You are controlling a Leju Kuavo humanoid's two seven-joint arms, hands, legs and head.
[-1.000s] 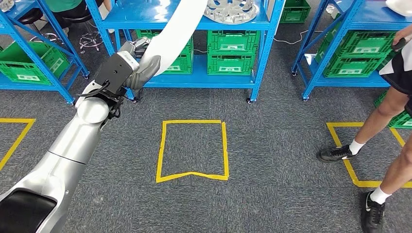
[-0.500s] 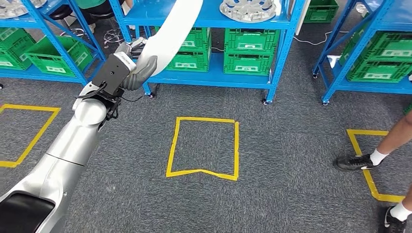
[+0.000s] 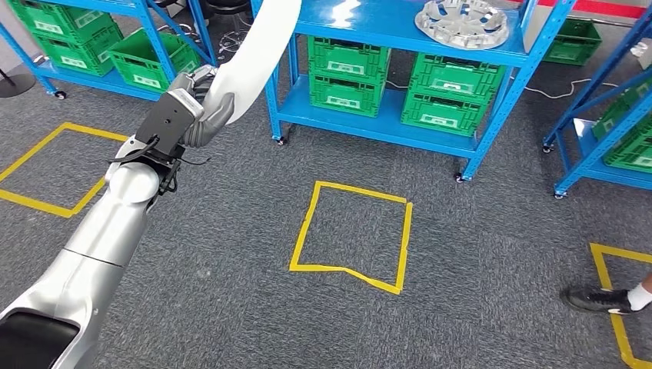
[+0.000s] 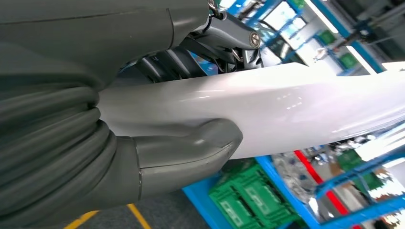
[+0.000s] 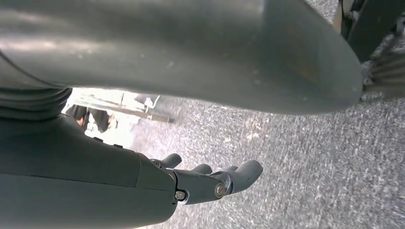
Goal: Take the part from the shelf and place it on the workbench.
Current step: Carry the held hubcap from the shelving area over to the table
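Observation:
My left hand (image 3: pixel 192 111) is raised at the left of the head view and grips a long, smooth white part (image 3: pixel 254 58), which runs up and away past the picture's top edge. From the left wrist camera, the grey thumb (image 4: pixel 191 152) presses against the white part (image 4: pixel 286 109) while darker fingers wrap its other side. My right hand (image 5: pixel 210 183) hangs over grey carpet with its fingers stretched out and nothing in them.
Blue shelving (image 3: pixel 369 127) with green crates (image 3: pixel 346 73) stands ahead, and a silver wheel cover (image 3: pixel 461 21) lies on its upper board. Yellow tape squares (image 3: pixel 354 234) mark the carpet. A person's shoe (image 3: pixel 603 298) is at the right edge.
The whole view has swung, so shelves and tape squares slid rightward in the picture. The person's legs have nearly left the frame. My left hand keeps its grip on the white part.

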